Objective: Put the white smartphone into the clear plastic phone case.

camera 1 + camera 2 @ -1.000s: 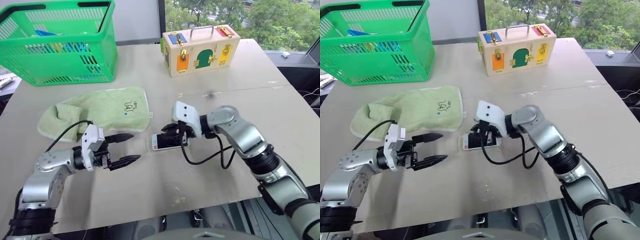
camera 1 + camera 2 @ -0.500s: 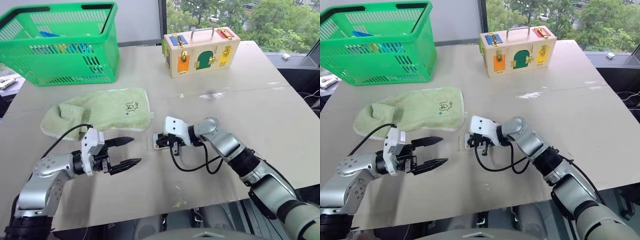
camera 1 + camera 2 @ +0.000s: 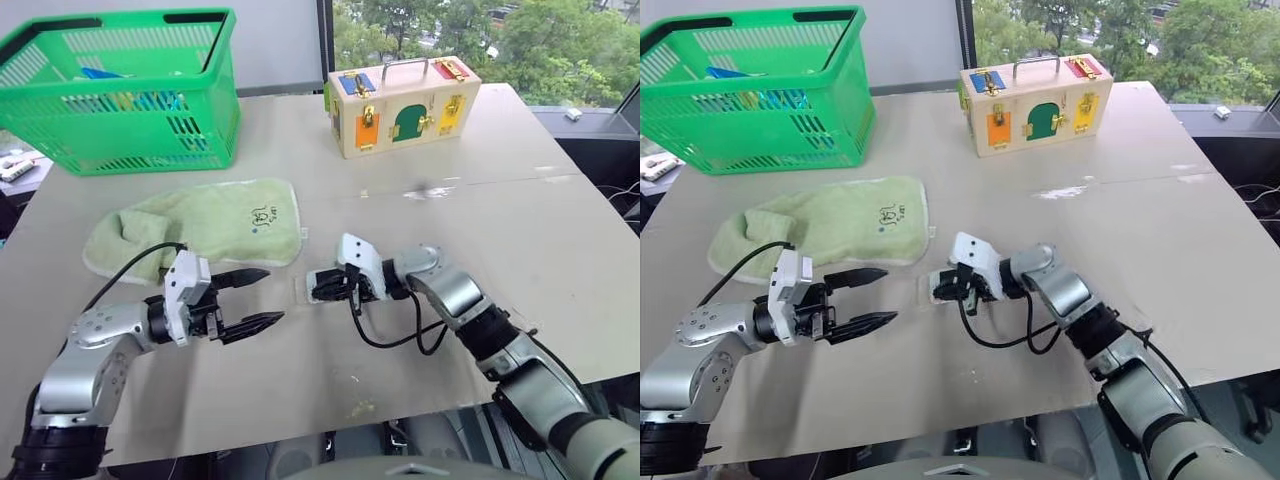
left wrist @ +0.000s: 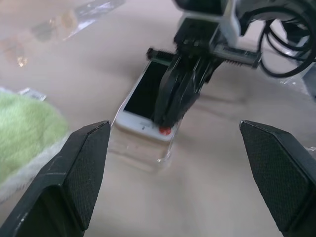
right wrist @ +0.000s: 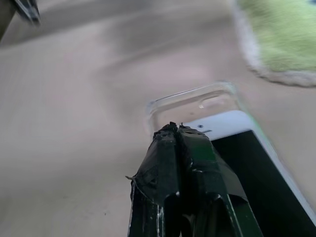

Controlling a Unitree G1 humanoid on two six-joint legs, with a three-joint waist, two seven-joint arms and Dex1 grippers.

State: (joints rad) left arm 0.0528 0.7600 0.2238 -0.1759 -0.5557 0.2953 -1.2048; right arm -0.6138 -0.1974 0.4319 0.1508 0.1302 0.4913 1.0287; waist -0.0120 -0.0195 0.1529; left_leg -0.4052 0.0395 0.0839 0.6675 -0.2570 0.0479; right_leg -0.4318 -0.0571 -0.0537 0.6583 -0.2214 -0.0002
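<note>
Since the earlier frame the right end effector [image 3: 945, 285] has come lower and now lies flat over the white smartphone [image 4: 144, 101], while the left one has stayed in place.

On the left side of the table [image 3: 480, 190], the left end effector [image 3: 245, 298] hovers above the surface with its two fingers spread wide and nothing between them. It points toward the phone, which lies a short way to its right.

In the middle, the clear plastic phone case [image 5: 197, 101] rests on the table just beside the hem of the green towel [image 3: 200, 225]. The phone lies partly over the case. Its white end sits inside the case's rounded rim, but a strip of empty case is visible past that end, so I judge it is not fully seated. The long axis of both runs roughly left to right, along the line between the two end effectors.

The right end effector has its fingers pressed together and holds nothing. Its tips rest on the phone near the white end. This arm is clearly the nearer one, so the next push likely belongs to it.
</note>
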